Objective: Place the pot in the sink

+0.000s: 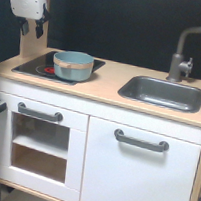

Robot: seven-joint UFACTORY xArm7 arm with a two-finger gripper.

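Observation:
The light blue-grey pot (72, 65) with a tan band around its rim sits upright on the black two-burner stovetop (32, 65), at the exterior view's left of the counter. The dark grey sink (163, 93) with its tall curved faucet (186, 52) is at the view's right; its basin holds nothing. My gripper (33, 28) hangs from the white arm head at the top left, above and to the left of the pot, well clear of it. Its two dark fingers stand apart with nothing between them.
The toy kitchen has a tan wooden countertop (108, 81) and white cabinet doors with grey handles (141, 141) below. A tan wooden post (31, 43) stands behind the stovetop, right by my gripper. A dark wall is behind.

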